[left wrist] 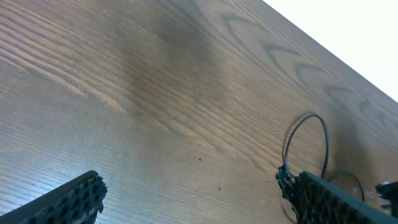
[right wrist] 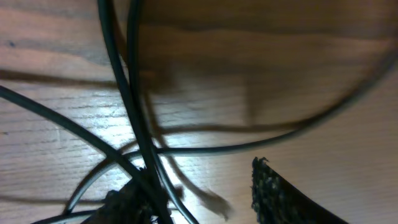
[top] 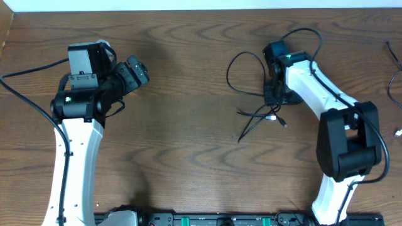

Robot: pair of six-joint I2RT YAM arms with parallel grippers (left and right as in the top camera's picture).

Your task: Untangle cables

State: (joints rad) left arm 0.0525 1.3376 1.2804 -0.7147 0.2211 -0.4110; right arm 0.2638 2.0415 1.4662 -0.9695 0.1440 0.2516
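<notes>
The cables (top: pixel 259 115) lie right of the table's middle: a thin black loop (top: pixel 244 70) and a small crossed tangle with pale plug ends below it. My right gripper (top: pixel 274 98) points down right at the tangle's upper edge. In the right wrist view its jaws (right wrist: pixel 199 196) stand apart, bare wood showing between them, and black cable strands (right wrist: pixel 132 93) run past the left finger (right wrist: pixel 127 202), touching it. My left gripper (top: pixel 139 71) hovers far to the left over bare wood, wide open and empty (left wrist: pixel 193 200). The black loop (left wrist: pixel 325 142) shows beyond its right finger.
More thin cords (top: pixel 396 78) and a small white plug (top: pixel 398 132) lie at the table's right edge. The table's far edge (top: pixel 201 10) runs along the top. A black rail (top: pixel 207 220) borders the front, between the arm bases.
</notes>
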